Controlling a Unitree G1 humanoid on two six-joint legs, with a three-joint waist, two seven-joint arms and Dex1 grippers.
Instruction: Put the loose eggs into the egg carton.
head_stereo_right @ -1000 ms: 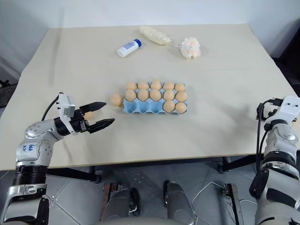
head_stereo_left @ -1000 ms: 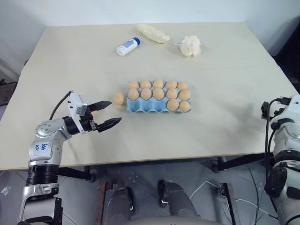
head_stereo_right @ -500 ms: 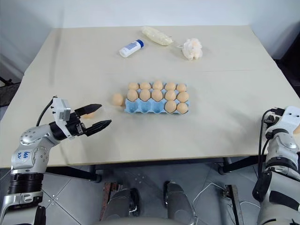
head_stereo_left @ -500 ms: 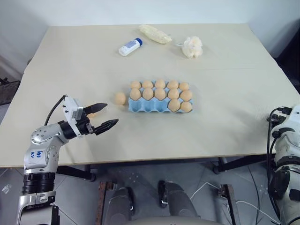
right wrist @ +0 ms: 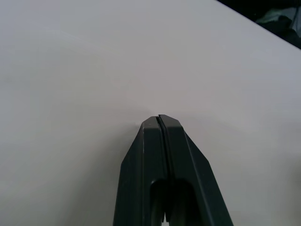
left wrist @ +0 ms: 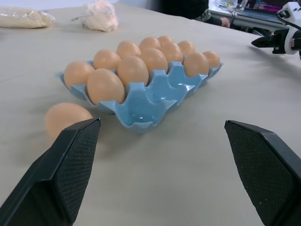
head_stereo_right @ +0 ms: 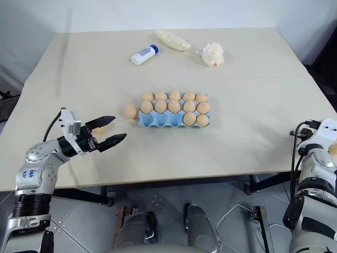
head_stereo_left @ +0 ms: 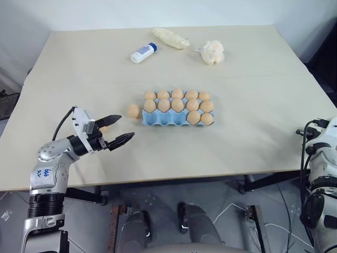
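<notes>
Egg carton: light blue, lidless, near the middle of the surface; far and middle rows full, near row with eggs in the two cups toward the right edge, three cups bare. Loose eggs: one just beside the carton's left end; a second nearer the left edge, partly hidden behind the left end effector. Left end effector: released, fingers spread wide, low over the surface toward the near-left corner, pointing at the carton. Right end effector: clenched, fingers pressed together, grasping nothing, over bare surface. White bottle, pale packet, cream puff: along the far edge.
</notes>
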